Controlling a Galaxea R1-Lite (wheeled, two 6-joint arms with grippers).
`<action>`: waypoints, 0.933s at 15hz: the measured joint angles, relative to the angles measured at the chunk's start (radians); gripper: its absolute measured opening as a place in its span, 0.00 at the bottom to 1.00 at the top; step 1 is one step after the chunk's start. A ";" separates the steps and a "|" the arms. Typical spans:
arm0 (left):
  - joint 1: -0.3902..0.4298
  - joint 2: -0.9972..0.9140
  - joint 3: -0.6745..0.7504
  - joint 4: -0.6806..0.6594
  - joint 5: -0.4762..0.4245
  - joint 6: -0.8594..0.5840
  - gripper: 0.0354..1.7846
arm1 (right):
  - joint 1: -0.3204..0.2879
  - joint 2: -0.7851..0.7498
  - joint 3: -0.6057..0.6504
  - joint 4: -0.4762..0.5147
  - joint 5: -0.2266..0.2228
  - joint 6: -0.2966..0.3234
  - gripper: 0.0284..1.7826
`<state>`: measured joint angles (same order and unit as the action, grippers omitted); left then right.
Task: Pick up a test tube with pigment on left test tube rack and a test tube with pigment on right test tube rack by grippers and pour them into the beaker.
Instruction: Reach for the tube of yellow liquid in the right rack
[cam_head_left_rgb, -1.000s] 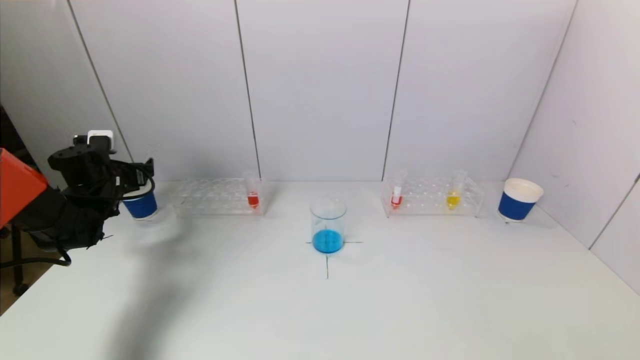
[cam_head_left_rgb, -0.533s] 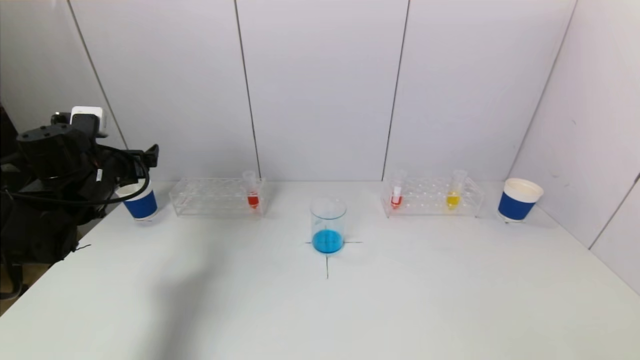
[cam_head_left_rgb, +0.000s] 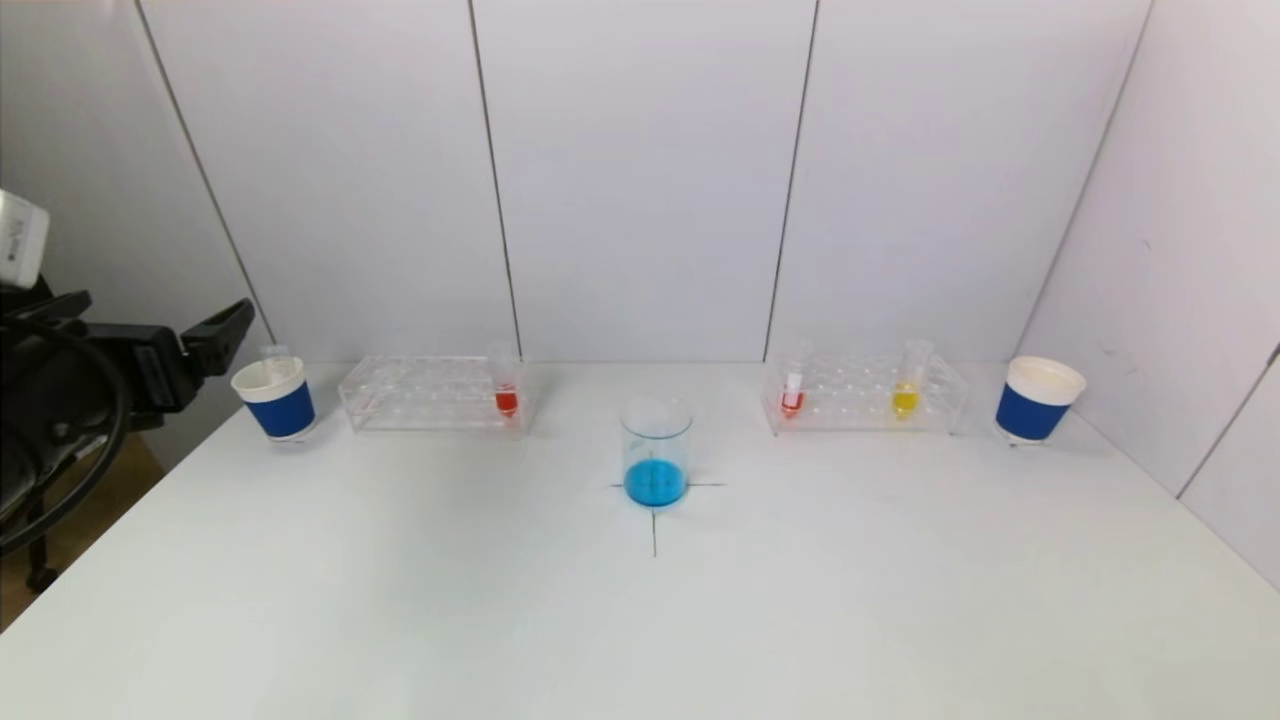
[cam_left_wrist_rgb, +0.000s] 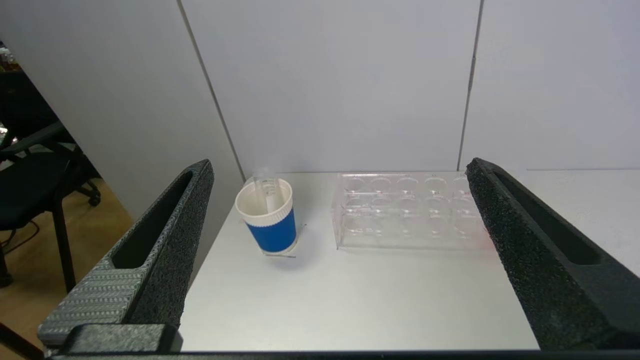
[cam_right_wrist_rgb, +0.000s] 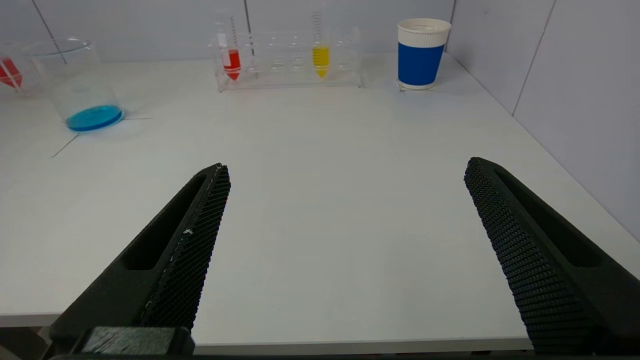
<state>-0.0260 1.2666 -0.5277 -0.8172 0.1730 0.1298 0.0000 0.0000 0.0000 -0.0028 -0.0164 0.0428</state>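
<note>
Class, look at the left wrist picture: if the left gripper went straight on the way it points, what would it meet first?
Probably the white back wall, above the blue paper cup with an empty tube in it and the left test tube rack beside it. Both lie lower than the open left gripper; depth is unclear.

Blue liquid in beaker (cam_head_left_rgb: 656, 482); blue-banded white cups (cam_head_left_rgb: 1036, 400).

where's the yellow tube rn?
Head view: the yellow test tube stands upright in the right test tube rack, toward its end nearest the right blue cup.
</note>
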 joint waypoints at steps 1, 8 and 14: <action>-0.007 -0.070 0.031 0.039 0.002 0.000 0.99 | 0.000 0.000 0.000 0.000 0.000 0.000 0.96; -0.018 -0.586 0.148 0.454 0.039 0.013 0.99 | 0.000 0.000 0.000 0.000 0.000 0.000 0.96; -0.009 -0.967 0.190 0.814 0.036 0.016 0.99 | 0.000 0.000 0.000 0.000 0.000 0.000 0.96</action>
<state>-0.0351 0.3000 -0.3372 -0.0032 0.2087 0.1455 0.0000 0.0000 0.0000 -0.0028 -0.0164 0.0423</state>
